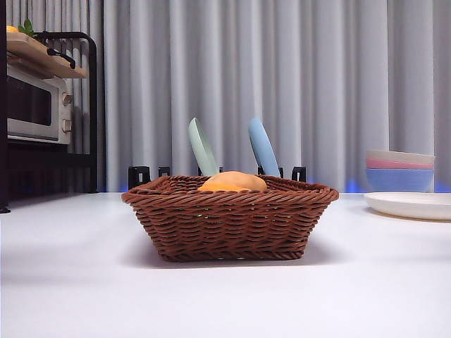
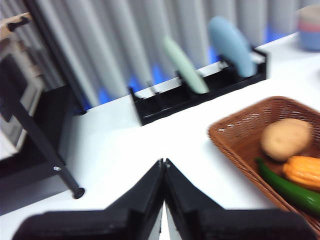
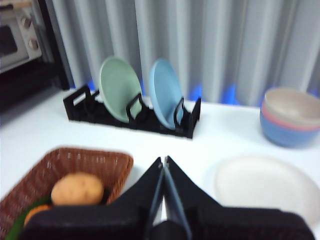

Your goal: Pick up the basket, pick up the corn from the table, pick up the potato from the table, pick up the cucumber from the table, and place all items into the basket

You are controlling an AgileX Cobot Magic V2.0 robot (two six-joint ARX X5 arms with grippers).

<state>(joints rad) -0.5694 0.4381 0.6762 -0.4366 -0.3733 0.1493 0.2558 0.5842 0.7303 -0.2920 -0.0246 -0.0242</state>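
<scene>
The basket [image 1: 229, 220] sits on the table [image 1: 70, 282], near the middle and a bit toward the back edge where the dish rack [image 3: 131, 117] stands. Inside it lie the potato [image 2: 285, 138], the corn [image 2: 304, 171] and the cucumber [image 2: 287, 187], all close together. So the job looks done. The left gripper [image 2: 163, 162] is shut tight and holds nothing; it hangs above bare table beside the basket. The right gripper [image 3: 163, 161] is shut and empty too, above the table between the basket and the white plate [image 3: 265, 190]. If an arm dips low while moving off, it could bump the basket's rim and tip the food out.
</scene>
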